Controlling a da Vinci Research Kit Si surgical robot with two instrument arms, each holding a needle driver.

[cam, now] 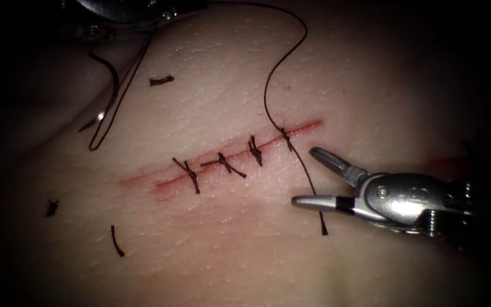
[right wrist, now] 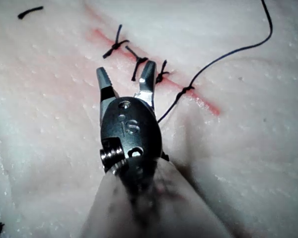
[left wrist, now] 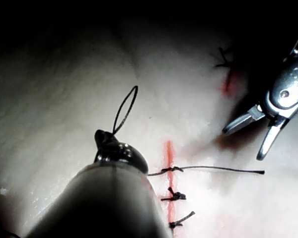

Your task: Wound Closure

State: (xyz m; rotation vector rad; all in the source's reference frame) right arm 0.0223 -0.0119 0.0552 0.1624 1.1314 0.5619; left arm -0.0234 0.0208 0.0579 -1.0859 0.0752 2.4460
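A: Where does it all stand?

B: The right claw [cam: 308, 177] is spread wide and holds nothing. It hovers on the right side of the cut [cam: 223, 156], its two tips to either side of the free tail of the thread [cam: 308, 176], not touching it that I can see. That tail runs down from the fourth stitch [cam: 284, 134], the one nearest the cut's right end.

A: And the left claw?

B: The left claw [cam: 134, 14] sits at the far edge of the tissue [cam: 370, 85], left of the cut. I judge it is closed on the thread. The needle hangs free above the tissue, its point [cam: 86, 126] clear of the skin, not in it. The long thread arcs from up there back to the fourth stitch.

A: How would you do this well?

B: Three stitches [cam: 223, 164] look tied; the fourth looks loose. I would keep the long strand slack enough not to tear at the skin, and take the short tail squarely between the tips.

A: Room to move?

B: Plenty on the right side of the cut, towards the near edge of the tissue. To the left, cut ends [cam: 161, 80] lie scattered, harmless. The tight spot is the far left corner, where needle, thread loop [left wrist: 125, 109] and left claw crowd together.
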